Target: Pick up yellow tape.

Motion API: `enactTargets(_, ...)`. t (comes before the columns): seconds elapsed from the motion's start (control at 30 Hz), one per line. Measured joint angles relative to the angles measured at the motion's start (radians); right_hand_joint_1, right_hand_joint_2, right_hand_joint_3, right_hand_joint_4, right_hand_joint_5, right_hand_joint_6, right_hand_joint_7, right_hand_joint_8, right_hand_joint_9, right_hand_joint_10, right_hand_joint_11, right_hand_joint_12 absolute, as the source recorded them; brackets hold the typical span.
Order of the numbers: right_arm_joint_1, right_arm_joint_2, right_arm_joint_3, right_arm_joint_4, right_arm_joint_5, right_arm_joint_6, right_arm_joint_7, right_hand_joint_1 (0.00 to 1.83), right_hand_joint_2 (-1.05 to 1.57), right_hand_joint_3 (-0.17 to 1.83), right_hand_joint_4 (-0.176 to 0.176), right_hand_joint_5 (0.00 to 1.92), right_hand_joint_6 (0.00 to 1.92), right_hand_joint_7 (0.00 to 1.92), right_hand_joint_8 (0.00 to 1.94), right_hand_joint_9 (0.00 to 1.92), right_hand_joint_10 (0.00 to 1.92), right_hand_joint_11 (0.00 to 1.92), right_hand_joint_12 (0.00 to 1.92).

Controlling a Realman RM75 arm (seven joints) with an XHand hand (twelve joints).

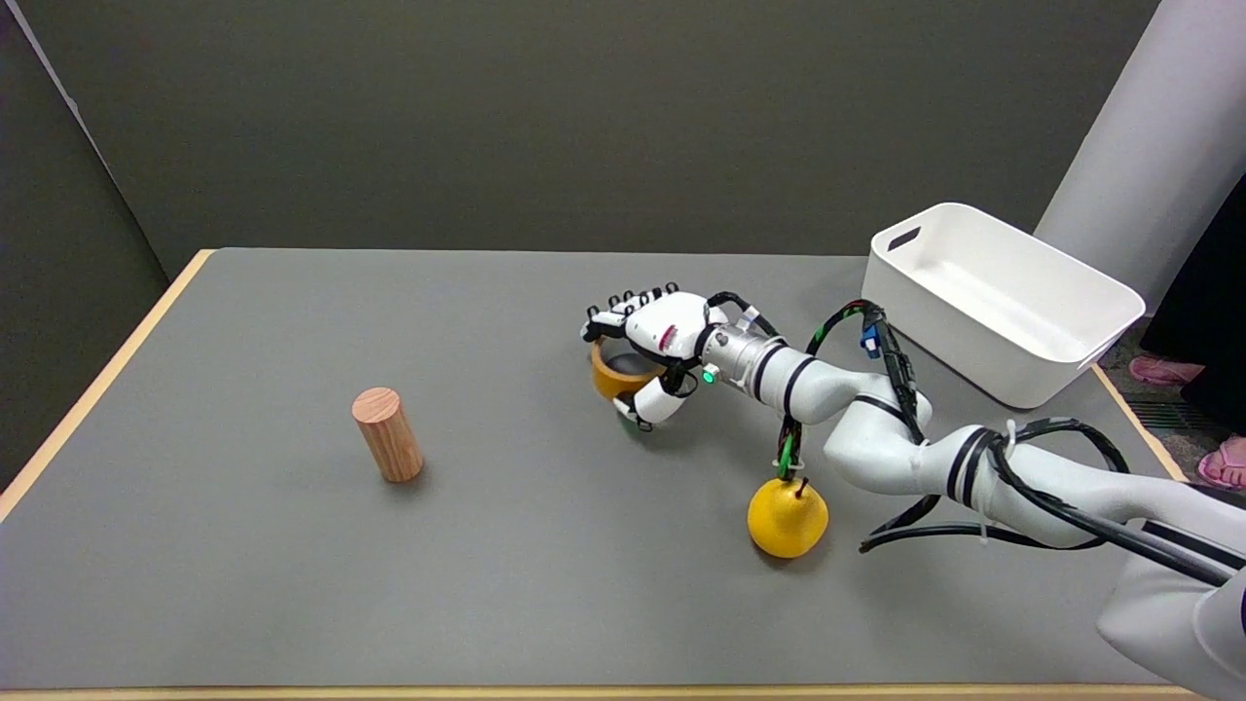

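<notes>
The yellow tape (612, 379), a roll with a dark hollow core, lies on the grey table (487, 545) right of centre. My right hand (655, 337) is over it, reaching in from the lower right. Its fingers (607, 322) curl down over the roll's far rim, and the thumb (650, 406) is at the near side. The roll is between them, not yet gripped, and still sits on the table. The hand hides the right part of the roll.
A yellow pear (787, 518) sits just under my forearm, near the front right. A wooden cylinder (387, 434) stands upright at the left. A white bin (1003, 302) sits tilted at the table's back right edge.
</notes>
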Motion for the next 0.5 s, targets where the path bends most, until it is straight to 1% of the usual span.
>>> enactTargets(0.03,-0.001,-0.001,0.0,0.0,0.0,0.004,0.0,1.0,1.01,0.68,0.046,0.33,1.24,0.59,1.11,0.62,1.15,0.6,1.57)
enactTargets(0.07,-0.001,-0.001,0.001,0.001,0.002,0.007,0.0,1.08,1.2,0.32,-0.103,0.46,1.51,0.58,1.46,0.67,1.18,0.66,1.6)
enactTargets(0.1,-0.002,-0.002,0.001,0.001,0.003,0.01,0.001,1.12,1.29,0.15,-0.176,0.52,1.64,0.58,1.63,0.69,1.19,0.69,1.61)
enactTargets(0.23,-0.005,-0.004,0.003,0.004,0.004,0.022,0.001,1.14,1.25,0.19,-0.176,0.55,1.61,0.61,1.61,0.75,1.26,0.75,1.64)
enactTargets(0.3,-0.008,-0.004,0.003,0.005,0.005,0.026,0.001,1.15,1.26,0.12,-0.176,0.59,1.56,0.64,1.57,0.8,1.21,0.81,1.66)
enactTargets(0.5,-0.013,-0.004,0.015,0.013,0.004,0.043,-0.001,1.16,1.21,0.19,-0.176,0.62,1.53,0.67,1.54,0.82,1.26,0.86,1.74)
